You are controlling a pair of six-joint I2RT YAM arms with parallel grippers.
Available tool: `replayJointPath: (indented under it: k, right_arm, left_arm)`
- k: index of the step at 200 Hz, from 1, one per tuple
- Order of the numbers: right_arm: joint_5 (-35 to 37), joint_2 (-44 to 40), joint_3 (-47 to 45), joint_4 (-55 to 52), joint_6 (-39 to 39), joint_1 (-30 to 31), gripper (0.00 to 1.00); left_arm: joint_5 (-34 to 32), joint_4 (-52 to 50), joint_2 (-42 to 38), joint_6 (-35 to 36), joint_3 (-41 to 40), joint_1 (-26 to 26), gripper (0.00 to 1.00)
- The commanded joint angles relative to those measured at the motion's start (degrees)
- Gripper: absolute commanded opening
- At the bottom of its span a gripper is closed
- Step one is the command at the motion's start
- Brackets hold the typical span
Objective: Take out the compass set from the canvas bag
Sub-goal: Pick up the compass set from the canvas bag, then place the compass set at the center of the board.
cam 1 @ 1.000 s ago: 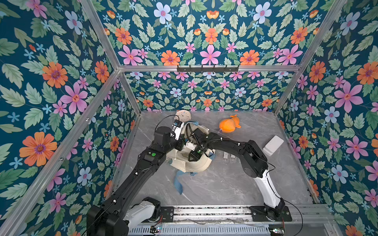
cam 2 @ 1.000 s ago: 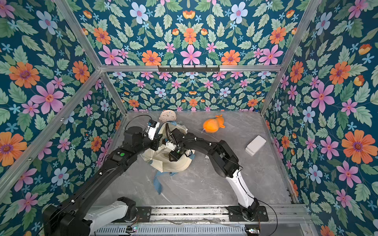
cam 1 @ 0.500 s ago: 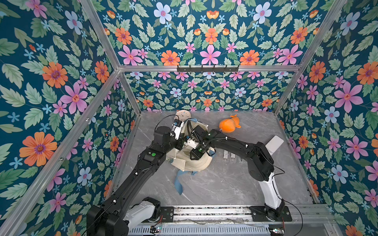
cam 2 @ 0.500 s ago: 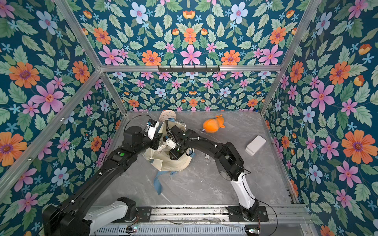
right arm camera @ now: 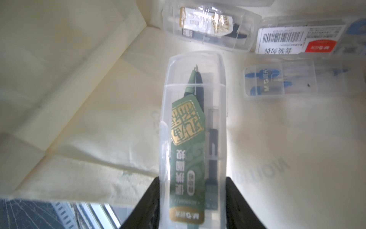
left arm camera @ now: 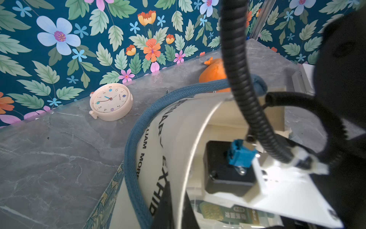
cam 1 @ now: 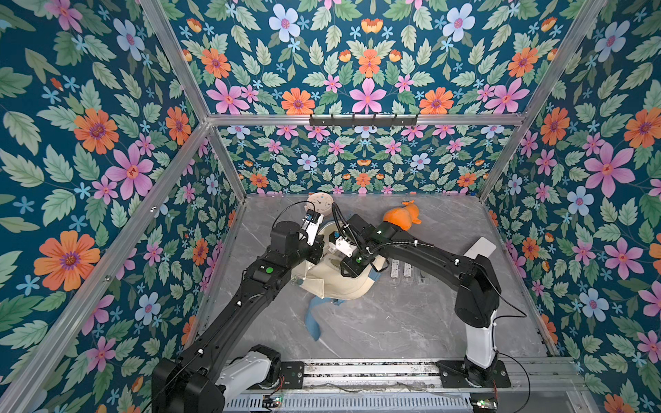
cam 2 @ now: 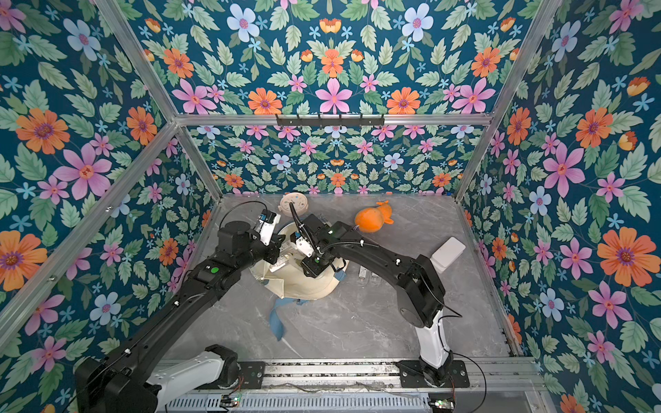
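Top views: the canvas bag (cam 1: pixel 332 282) lies on the gray bench (cam 1: pixel 375 329) w/ its mouth open. Its blue strap (cam 1: pixel 314 318) trails toward the robot. Only the R arm reaches into the mouth. The R claw's tips are hid from up here. A clock (cam 1: pixel 321 202) sits by the back wall, an orange toy (cam 1: pixel 400 218) is near it & a white box (cam 1: pixel 480 247) is far R. Small clear cases (cam 1: pixel 400 271) lie on the bench just beside the bag.

L wrist view: the L claw (left arm camera: pixel 177 208) is clenched on the bag's rim, w/ cloth pinched btwn its dark sides.

R wrist view: the R claw (right arm camera: pixel 193 190) is grasping the compass set (right arm camera: pixel 194 138), a clear case w/ a green & gold label. One black finger (right arm camera: pixel 152 196) is on each long side. The set is inside the bag w/ cream cloth all round. 3 other cases (right arm camera: pixel 210 25) lie on the cloth past its tip.
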Motion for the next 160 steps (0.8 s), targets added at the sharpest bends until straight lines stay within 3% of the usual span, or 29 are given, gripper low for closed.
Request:
replayJointPath:
  k: [1,32,84,128,143,160]
  right_arm:
    - [0.1,-3.7,-3.5,-0.7,1.8,0.6,0.35]
    - [0.0,-10.3,-8.5,-0.8,3.5,1.3,0.35]
    - [2.8,-29.4,-18.1,-0.9,7.3,-1.1,0.35]
    - [4.9,-39.2,-24.8,0.9,10.8,-20.0,0.29]
    - [2.9,-39.6,-28.9,3.3,14.3,-28.7,0.28]
    - [2.6,-38.2,-33.2,6.0,15.9,-33.7,0.28]
  left_arm:
    - [-0.1,1.8,-0.4,0.3,0.4,0.1,0.00]
    - [-0.4,1.9,-0.2,0.3,0.8,0.1,0.00]
    - [-0.8,1.8,0.1,0.3,0.6,0.1,0.00]
    - [-0.7,1.6,0.1,0.5,1.1,0.1,0.00]
    - [-0.5,1.7,0.2,0.4,1.1,0.1,0.00]
    - [-0.2,1.8,0.3,0.3,1.1,0.1,0.00]
